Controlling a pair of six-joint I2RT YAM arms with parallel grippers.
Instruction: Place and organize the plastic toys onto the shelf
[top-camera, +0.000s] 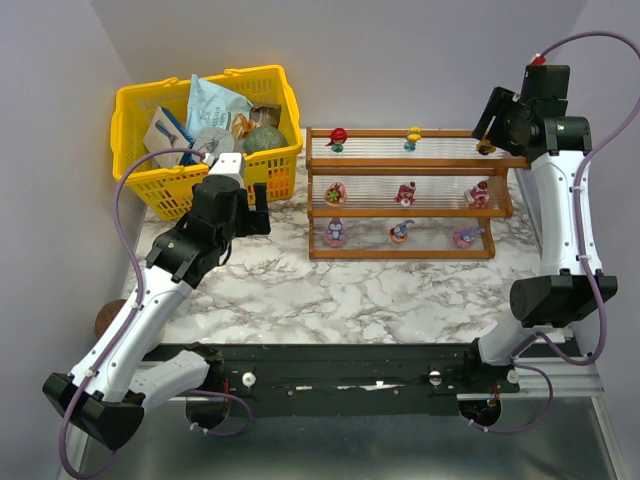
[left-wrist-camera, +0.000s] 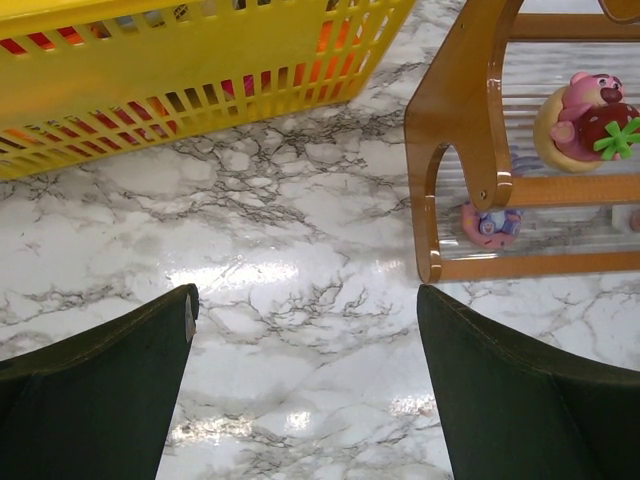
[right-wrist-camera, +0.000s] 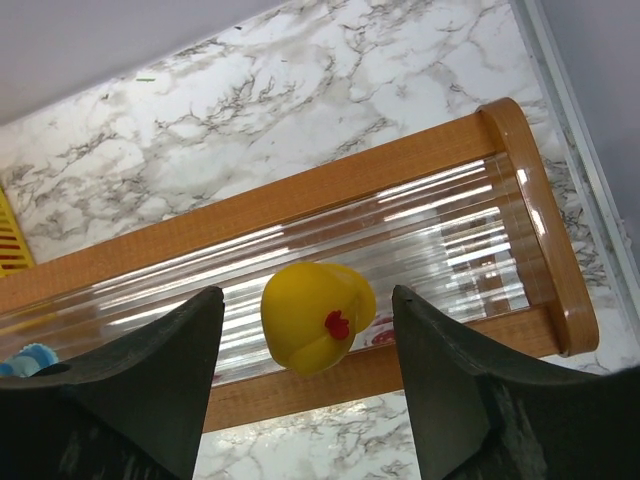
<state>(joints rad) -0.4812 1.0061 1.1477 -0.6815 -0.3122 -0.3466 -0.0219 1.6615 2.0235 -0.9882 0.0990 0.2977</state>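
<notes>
Right wrist: right hand (right-wrist-camera: 308, 297) spread astride yellow duck (right-wrist-camera: 318, 315) on shelf (right-wrist-camera: 400, 165) top tier; left hand (left-wrist-camera: 307, 296) spread wide.

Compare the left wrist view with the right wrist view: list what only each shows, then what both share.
Only left wrist: a pink round toy on the shelf's middle tier, and a small pink-and-purple toy on the tier below. Only right wrist: a yellow duck-like toy on the top tier. Both: the yellow basket, the shelf's wooden frame and ribbed tiers, and the marble table.
</notes>
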